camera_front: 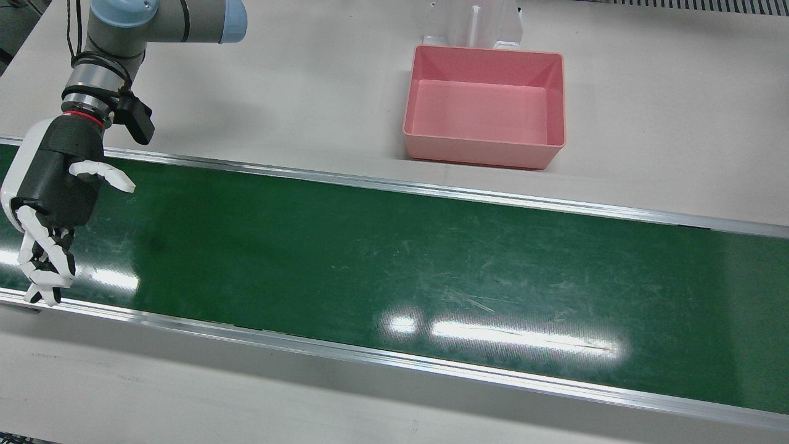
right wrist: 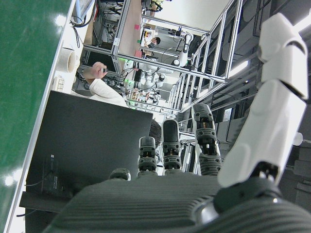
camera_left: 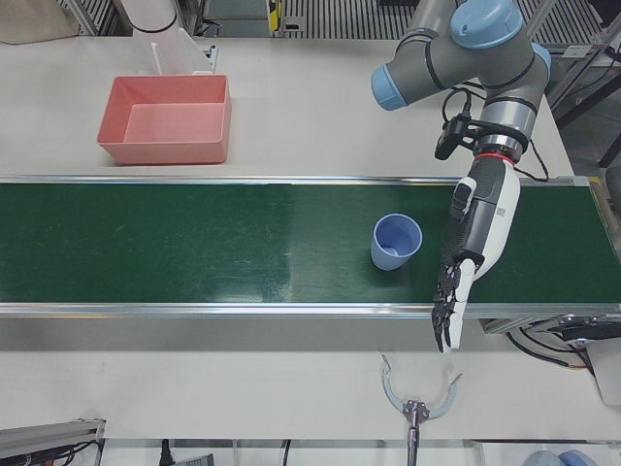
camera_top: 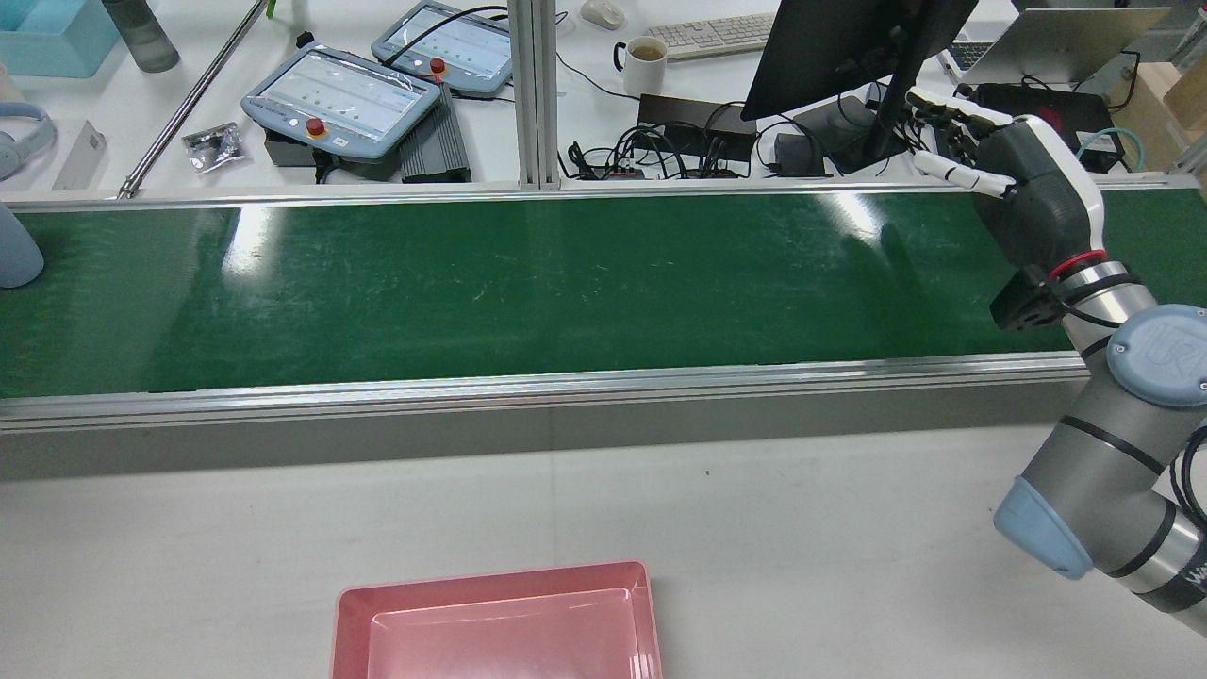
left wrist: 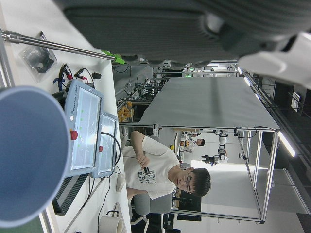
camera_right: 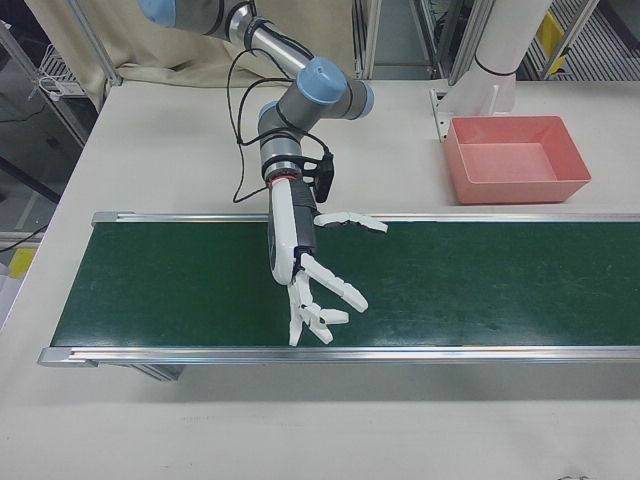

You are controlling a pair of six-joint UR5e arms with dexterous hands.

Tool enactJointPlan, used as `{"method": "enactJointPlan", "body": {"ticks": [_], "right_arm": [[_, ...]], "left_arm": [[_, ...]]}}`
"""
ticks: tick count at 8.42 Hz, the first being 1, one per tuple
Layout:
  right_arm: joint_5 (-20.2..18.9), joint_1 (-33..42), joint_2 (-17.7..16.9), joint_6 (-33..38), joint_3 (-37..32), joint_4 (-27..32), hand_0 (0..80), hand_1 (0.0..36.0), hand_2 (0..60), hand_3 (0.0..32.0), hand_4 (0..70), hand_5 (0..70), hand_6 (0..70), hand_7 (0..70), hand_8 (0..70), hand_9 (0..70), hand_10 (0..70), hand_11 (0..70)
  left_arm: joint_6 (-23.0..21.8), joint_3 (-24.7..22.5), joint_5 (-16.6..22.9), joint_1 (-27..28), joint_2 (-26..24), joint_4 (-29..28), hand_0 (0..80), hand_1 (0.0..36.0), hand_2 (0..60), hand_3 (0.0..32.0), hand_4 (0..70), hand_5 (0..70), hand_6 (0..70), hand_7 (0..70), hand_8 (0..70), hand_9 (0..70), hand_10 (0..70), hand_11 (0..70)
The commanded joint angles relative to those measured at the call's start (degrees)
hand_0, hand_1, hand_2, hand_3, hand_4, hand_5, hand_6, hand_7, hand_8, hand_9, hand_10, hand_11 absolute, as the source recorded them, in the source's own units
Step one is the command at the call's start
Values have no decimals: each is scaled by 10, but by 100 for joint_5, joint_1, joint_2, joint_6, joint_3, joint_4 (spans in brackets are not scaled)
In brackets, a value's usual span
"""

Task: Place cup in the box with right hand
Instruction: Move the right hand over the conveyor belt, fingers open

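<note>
The light blue cup (camera_left: 396, 242) stands upright on the green belt (camera_left: 194, 243), just beside my left hand (camera_left: 473, 238) on the view's left. That hand is open, its fingers stretched past the belt's front rail. The cup fills the left of the left hand view (left wrist: 29, 155) and shows at the far left edge of the rear view (camera_top: 14, 250). My right hand (camera_front: 48, 203) hovers open over the other end of the belt, far from the cup, fingers spread (camera_right: 310, 275) and holding nothing. The pink box (camera_front: 487, 105) sits empty on the white table behind the belt.
Aluminium rails (camera_front: 394, 185) run along both sides of the belt. Beyond the far rail in the rear view lie teach pendants (camera_top: 344, 94), cables, a mug (camera_top: 646, 57) and a monitor (camera_top: 849, 47). A white bracket (camera_front: 474, 24) stands behind the box.
</note>
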Motion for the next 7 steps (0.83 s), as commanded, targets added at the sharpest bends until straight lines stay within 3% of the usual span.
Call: {"method": "enactJointPlan", "body": {"ticks": [1, 2, 4, 7], "right_arm": [[-28, 181, -230, 38, 38, 41, 460, 125, 119, 54, 187, 20, 68, 408, 76, 192, 0, 0], [-28, 243, -230, 38, 47, 49, 470, 99, 4, 64, 210, 22, 65, 391, 76, 190, 0, 0], [-203, 235, -230, 38, 20, 41, 485, 87, 0, 86, 220, 25, 61, 374, 76, 187, 0, 0], [-195, 121, -161, 3, -93, 32, 503, 46, 0, 74, 297, 24, 64, 391, 77, 192, 0, 0]], "left_arm": [[0, 3, 0, -1, 0, -2, 0, 0, 0, 0, 0, 0, 0, 0, 0, 0, 0, 0], [0, 3, 0, 8, 0, -2, 0, 0, 0, 0, 0, 0, 0, 0, 0, 0, 0, 0], [0, 3, 0, 8, 0, -2, 0, 0, 0, 0, 0, 0, 0, 0, 0, 0, 0, 0], [0, 11, 0, 8, 0, -2, 0, 0, 0, 0, 0, 0, 0, 0, 0, 0, 0, 0]]}}
